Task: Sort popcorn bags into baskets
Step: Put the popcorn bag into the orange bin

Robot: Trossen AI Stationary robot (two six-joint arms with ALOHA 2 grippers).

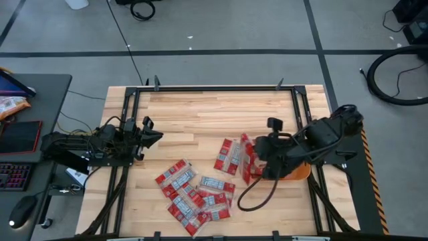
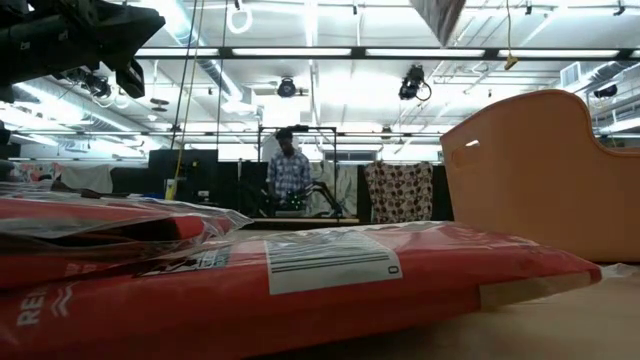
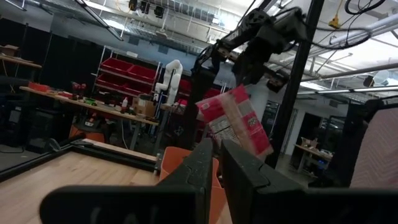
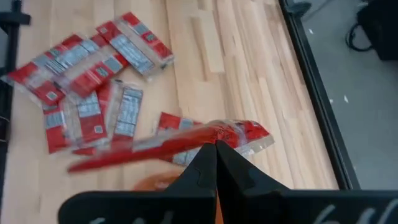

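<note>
Early days: the right tool (image 4: 216, 149), fingers pressed together, pinches one popcorn bag (image 4: 180, 142) by its edge, lifted above the table (image 1: 200, 117) near the orange tub (image 1: 299, 172). Approx. seven more bags (image 1: 194, 194) lie on the wood, unsorted (tub contents hidden by the arm). The left tool (image 1: 152, 132) waits at the table's left, nearly pressed together, empty. Only the left wrist view shows the bag hanging clear; the low view shows the tub's wall.

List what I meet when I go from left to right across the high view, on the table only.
Left gripper → pile of popcorn bags lying flat on the wood → popcorn bag pinched in the right gripper → orange tub, mostly hidden under the right arm.
</note>
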